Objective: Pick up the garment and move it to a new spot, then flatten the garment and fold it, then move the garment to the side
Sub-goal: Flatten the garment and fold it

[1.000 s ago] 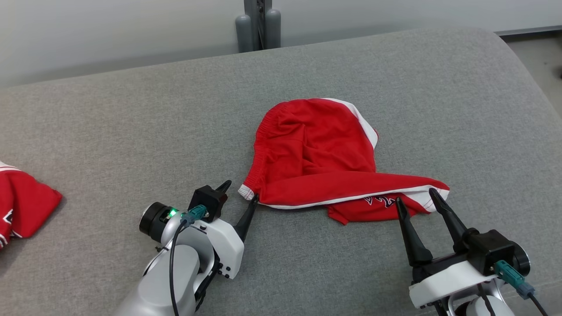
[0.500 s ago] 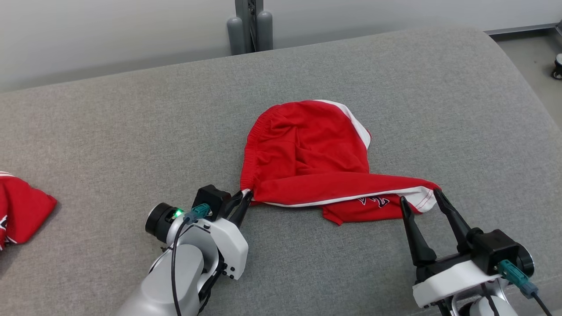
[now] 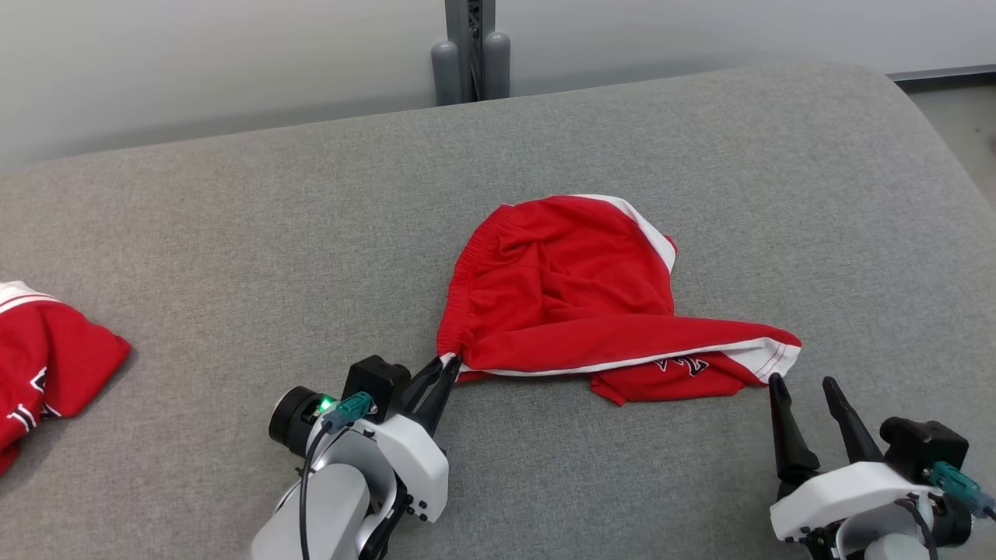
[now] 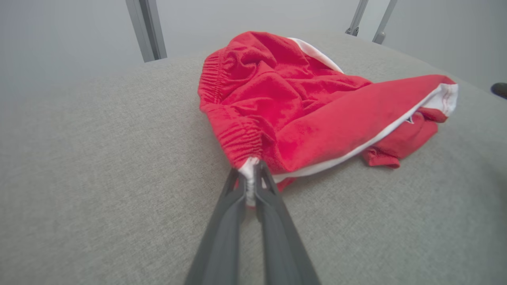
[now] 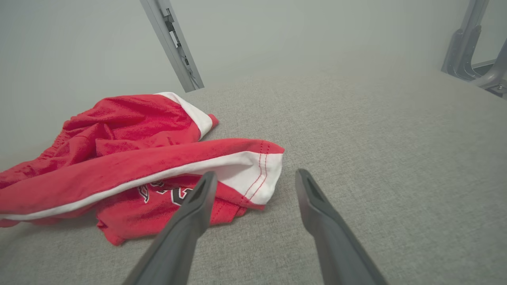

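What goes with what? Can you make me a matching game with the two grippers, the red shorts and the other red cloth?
Things:
1. left gripper
2. right gripper
3. red shorts
4. other red cloth

States:
A. open, holding nothing
B. at the far left edge of the head view
C. shut on a corner of the shorts
D. crumpled in the middle of the grey cushion

Pairs: 1-C, 2-A, 3-D, 4-B

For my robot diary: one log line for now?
left gripper: shut on red shorts | right gripper: open, holding nothing | red shorts: crumpled
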Tool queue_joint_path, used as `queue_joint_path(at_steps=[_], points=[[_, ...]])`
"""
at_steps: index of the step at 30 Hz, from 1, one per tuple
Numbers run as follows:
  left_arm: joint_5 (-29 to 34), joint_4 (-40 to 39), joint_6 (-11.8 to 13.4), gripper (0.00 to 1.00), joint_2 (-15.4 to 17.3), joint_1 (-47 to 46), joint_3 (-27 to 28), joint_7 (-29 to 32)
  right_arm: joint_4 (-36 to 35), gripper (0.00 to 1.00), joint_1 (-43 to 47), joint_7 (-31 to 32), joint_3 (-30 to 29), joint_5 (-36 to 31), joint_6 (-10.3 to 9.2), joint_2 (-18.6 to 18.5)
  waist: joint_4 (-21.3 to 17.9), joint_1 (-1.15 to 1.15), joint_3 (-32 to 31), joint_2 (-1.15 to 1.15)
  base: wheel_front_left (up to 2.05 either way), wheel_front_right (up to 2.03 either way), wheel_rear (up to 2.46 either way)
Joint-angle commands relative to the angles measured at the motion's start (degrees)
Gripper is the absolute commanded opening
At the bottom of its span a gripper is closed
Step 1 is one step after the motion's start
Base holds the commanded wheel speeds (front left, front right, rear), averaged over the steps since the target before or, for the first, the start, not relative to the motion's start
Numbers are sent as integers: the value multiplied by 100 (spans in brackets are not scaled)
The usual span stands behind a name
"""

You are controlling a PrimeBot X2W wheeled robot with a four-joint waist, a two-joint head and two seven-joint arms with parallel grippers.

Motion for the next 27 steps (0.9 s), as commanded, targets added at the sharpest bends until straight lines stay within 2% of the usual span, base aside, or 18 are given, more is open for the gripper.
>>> queue_joint_path(at_steps=[1, 8, 13, 14, 15, 16, 17, 20, 27], points=[[39, -54, 17, 0, 61, 72, 29, -29, 136, 100, -106, -11, -1, 108, 4, -12, 26, 0, 23, 0, 0, 0, 0], [88, -269, 57, 0, 152, 136, 53, -30, 993, 100, -724, -10, 251, 472, 4, -121, 98, 0, 121, 0, 0, 0, 0], [82, -327, 72, 0, 175, 131, 50, -30, 1500, 100, -1000, -11, 510, 501, 4, -173, 161, 0, 151, 0, 0, 0, 0], [81, -332, 71, 0, 177, 124, 48, -30, 1535, 84, -1026, -11, 530, 552, 4, -161, 173, 0, 153, 0, 0, 0, 0], [78, -340, 71, 0, 182, 119, 51, -30, 1542, 46, -1041, -11, 563, 565, 4, -159, 181, 0, 154, 0, 0, 0, 0], [72, -348, 72, 0, 185, 116, 54, -30, 1510, 13, -1037, -10, 632, 579, 4, -158, 186, 0, 155, 0, 0, 0, 0], [56, -364, 74, 0, 197, 124, 66, -30, 1404, 0, -993, -11, 724, 593, 4, -193, 184, 0, 147, 0, 0, 0, 0], [43, -390, 68, 0, 209, 146, 74, -30, 1246, 0, -930, -10, 731, 618, 4, -244, 173, 0, 127, 0, 0, 0, 0], [-302, -777, -9, 0, 257, 220, 303, -30, 309, 0, -713, -10, 715, 714, 4, -404, 29, 0, -43, 0, 0, 0, 0]])
